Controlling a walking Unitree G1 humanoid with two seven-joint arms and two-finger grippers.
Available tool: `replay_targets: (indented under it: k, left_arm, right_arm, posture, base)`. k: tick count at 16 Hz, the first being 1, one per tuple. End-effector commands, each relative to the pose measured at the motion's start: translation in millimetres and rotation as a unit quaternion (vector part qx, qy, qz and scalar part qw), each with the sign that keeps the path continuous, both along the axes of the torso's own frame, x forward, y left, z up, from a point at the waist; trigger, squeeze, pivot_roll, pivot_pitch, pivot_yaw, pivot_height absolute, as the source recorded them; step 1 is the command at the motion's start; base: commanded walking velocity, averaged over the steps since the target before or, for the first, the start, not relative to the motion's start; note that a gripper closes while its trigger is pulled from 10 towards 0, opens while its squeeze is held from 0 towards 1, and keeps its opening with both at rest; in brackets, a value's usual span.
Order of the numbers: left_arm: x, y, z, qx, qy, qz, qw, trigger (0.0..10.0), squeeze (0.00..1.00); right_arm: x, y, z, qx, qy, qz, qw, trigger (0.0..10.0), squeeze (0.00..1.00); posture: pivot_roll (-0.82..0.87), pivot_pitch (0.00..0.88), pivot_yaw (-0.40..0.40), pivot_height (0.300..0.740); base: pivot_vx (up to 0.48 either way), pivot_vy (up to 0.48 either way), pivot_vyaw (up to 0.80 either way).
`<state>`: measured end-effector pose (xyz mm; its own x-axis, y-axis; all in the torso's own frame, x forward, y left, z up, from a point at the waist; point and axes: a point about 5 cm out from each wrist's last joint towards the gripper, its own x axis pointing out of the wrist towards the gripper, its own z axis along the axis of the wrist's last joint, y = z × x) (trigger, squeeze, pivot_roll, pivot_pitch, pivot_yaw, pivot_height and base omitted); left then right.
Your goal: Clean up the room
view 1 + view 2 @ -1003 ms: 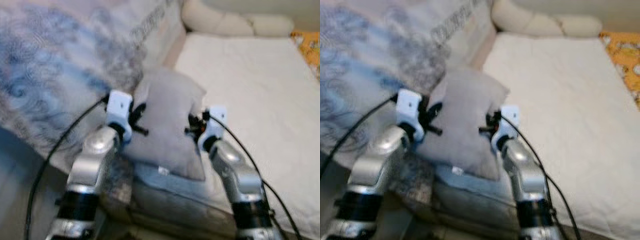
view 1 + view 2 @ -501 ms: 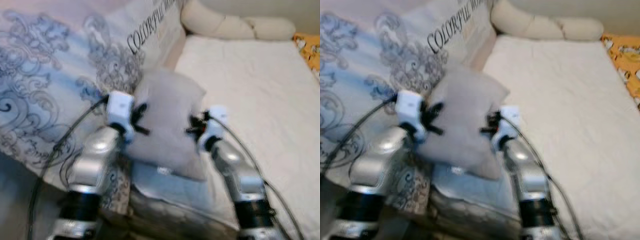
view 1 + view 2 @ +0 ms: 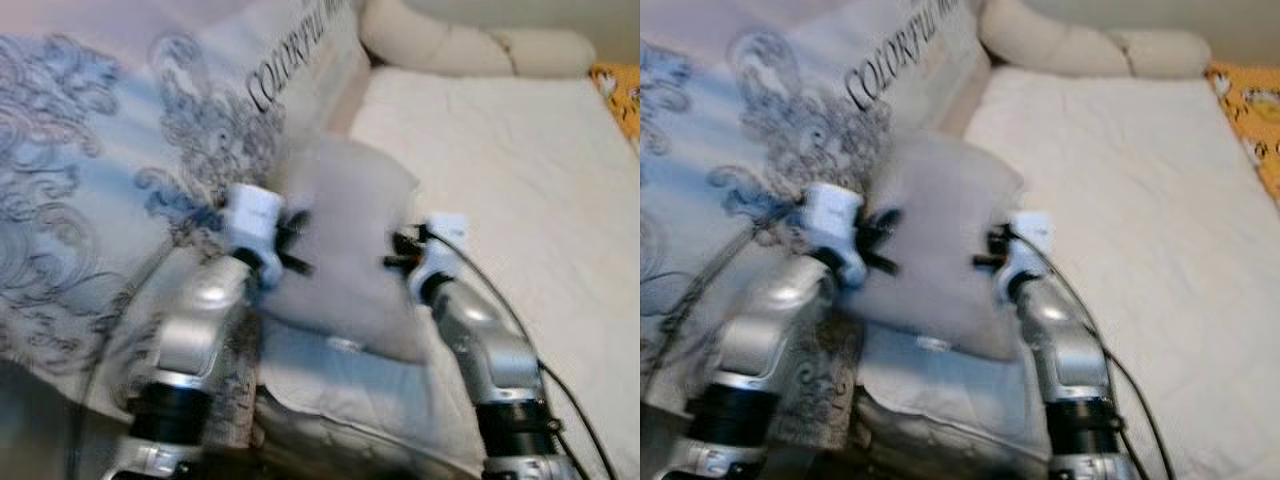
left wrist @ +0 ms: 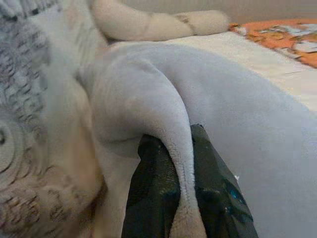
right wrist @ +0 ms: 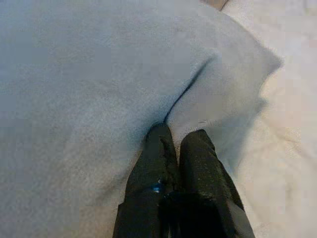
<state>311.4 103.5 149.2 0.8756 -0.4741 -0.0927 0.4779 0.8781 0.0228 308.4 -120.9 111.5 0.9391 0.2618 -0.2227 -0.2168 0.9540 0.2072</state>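
Observation:
I hold a plain grey pillow (image 3: 345,250) between both arms, over the near edge of the bed. My left gripper (image 3: 296,240) pinches its left edge; in the left wrist view the black fingers (image 4: 156,186) are shut on a fold of the grey pillow (image 4: 237,124). My right gripper (image 3: 398,250) grips the pillow's right edge, and in the right wrist view the fingers (image 5: 198,153) press together on the grey fabric (image 5: 89,74).
A large patterned quilt (image 3: 90,200) with grey swirls and lettering lies heaped on the left. The white mattress (image 3: 520,170) stretches to the right, with a cream bolster (image 3: 450,45) at its head and an orange cloth (image 3: 622,90) at the far right.
The view has shifted and blurred. Both arms with the pillow have moved slightly to the right; the grips are unchanged.

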Motion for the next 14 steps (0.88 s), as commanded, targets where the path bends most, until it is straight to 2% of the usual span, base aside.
replay_targets:
  k: [1,3,4,14]
  left_arm:
    - [2.3,6.3,10,0.001,-0.021,0.004,1.0,10.0,0.0]
    - [25.6,7.9,13,0.037,-0.037,0.006,0.999,10.0,0.0]
    - [27.1,7.6,13,0.039,-0.035,0.006,0.999,10.0,0.0]
    - [21.1,9.8,5,0.023,-0.024,0.019,0.999,10.0,0.0]
  right_arm:
    - [2.4,19.6,14,0.019,-0.024,0.035,0.999,10.0,0.0]
    - [23.8,14.7,5,-0.007,-0.024,-0.014,1.0,10.0,0.0]
    - [25.3,14.8,6,-0.008,-0.026,-0.014,1.0,10.0,0.0]
    - [23.7,16.7,4,-0.004,-0.032,-0.005,0.999,10.0,0.0]
  posture:
    - [0.0,0.0,0.017,0.74]
    - [-0.01,0.0,0.056,0.74]
    - [-0.01,0.0,0.057,0.74]
    - [-0.01,0.0,0.045,0.74]
  base:
    - [0.322,0.0,0.0]
    - [0.0,0.0,0.0]
    - [0.0,0.0,0.0]
    - [0.0,0.0,0.0]
